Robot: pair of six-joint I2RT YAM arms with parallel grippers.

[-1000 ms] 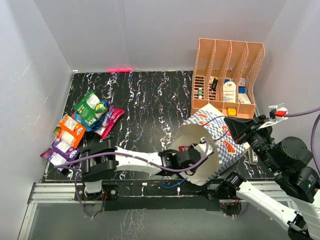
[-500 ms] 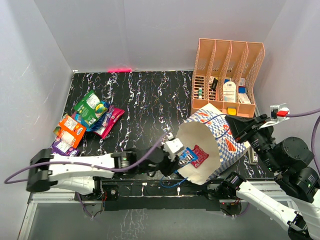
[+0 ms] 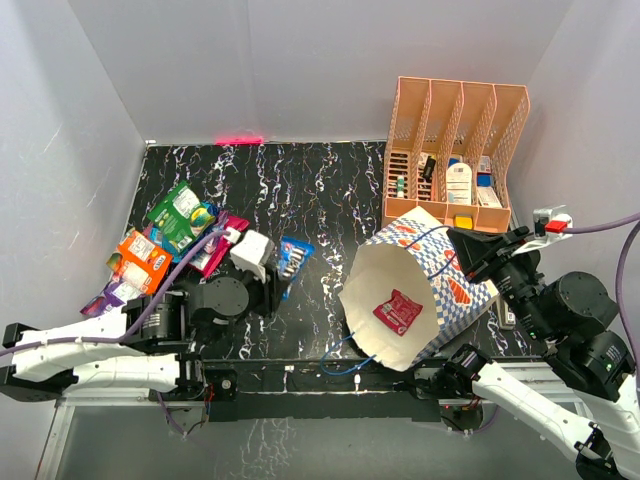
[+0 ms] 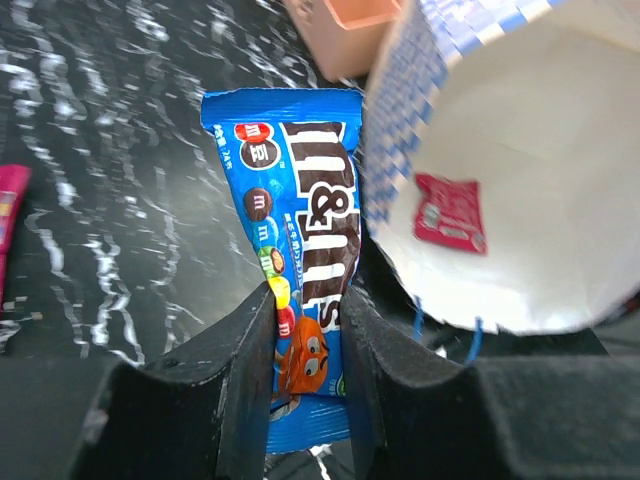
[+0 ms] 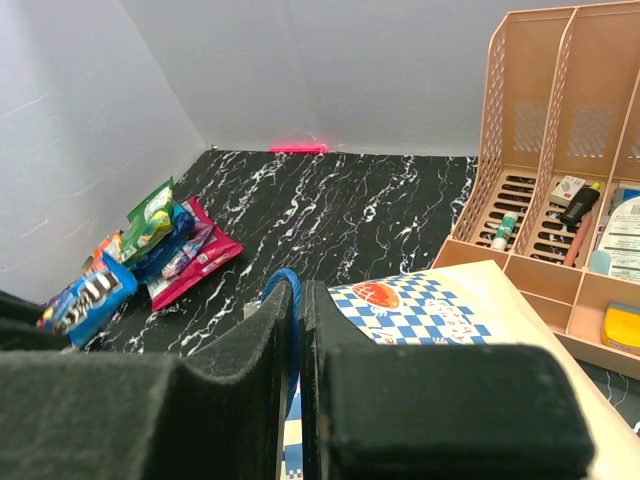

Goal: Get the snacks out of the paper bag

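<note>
From above, saw the left gripper (image 3: 276,272) pinching a blue packet (image 3: 294,256) over the black marbled table (image 3: 300,190). Saw it outside the paper bag (image 3: 445,275), between the bag and the pile of snacks (image 3: 170,240) at the left. Made out green, orange, purple and magenta packets overlapping in that pile. Found the bag tipped on its side near the right front, mouth turned toward the left arm, with one red packet (image 3: 397,311) lying on its cream inner wall. Noted a peach slotted organizer (image 3: 455,150) just behind the bag.

Through the left wrist camera, got what the overhead view left too small. Saw both fingers (image 4: 235,370) pressed on the lower half of the blue packet, its upper end reaching past the fingertips and its candy lettering running lengthwise. Caught the bag's mouth at the right there too, red packet inside. Could tell the blue packet was held clear of the table.

Through the right wrist camera, found the right gripper (image 5: 298,300) squeezed together on the bag's blue cord handle (image 5: 284,283), checkered paper just beyond the fingertips. From overhead, saw only that arm's end at the bag's upper rim, the grip itself hidden. Also picked out the blue packet low at the far left of the right wrist view, the pile behind it.
</note>
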